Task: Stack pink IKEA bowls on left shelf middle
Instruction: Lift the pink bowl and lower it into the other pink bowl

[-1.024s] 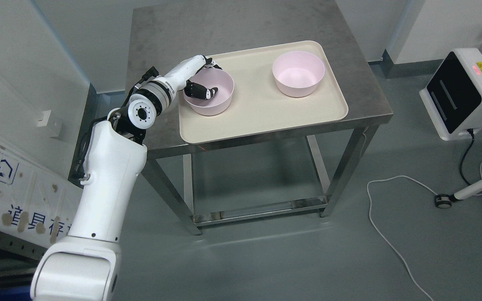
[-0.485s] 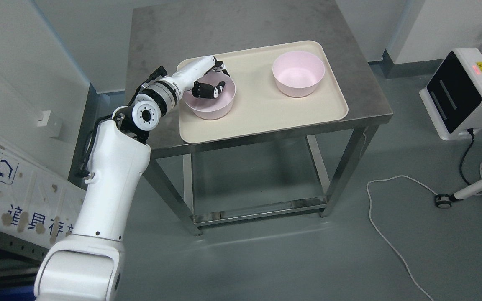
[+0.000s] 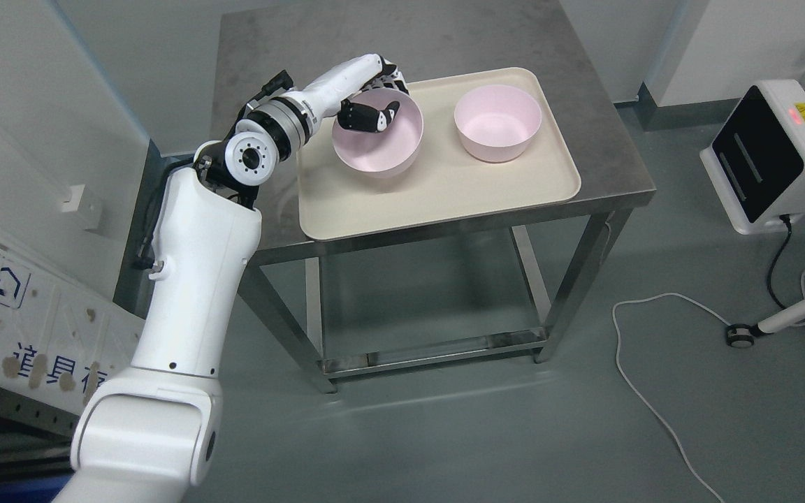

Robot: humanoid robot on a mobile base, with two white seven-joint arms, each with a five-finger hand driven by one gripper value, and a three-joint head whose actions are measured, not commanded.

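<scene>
From the head view, your left hand [image 3: 373, 105] is clamped on the far-left rim of a round, pale pink plastic bowl [image 3: 377, 133] — thumb inside the wall, the other fingers wrapped outside. That bowl seems to be held just above the cream, rounded-corner plastic tray [image 3: 437, 188], tipped a little so its mouth faces the camera. The second pale pink plastic bowl [image 3: 497, 123] sits upright on the same tray, directly to the right of the held one, near but apart, with bare tray between them. So the target lies to the right of the hand, level along the tray's long side. Both bowls look the same size, smooth-walled and empty — they should nest. The tray rests on the grey steel surface [image 3: 277, 84]. The right arm does not show.
</scene>
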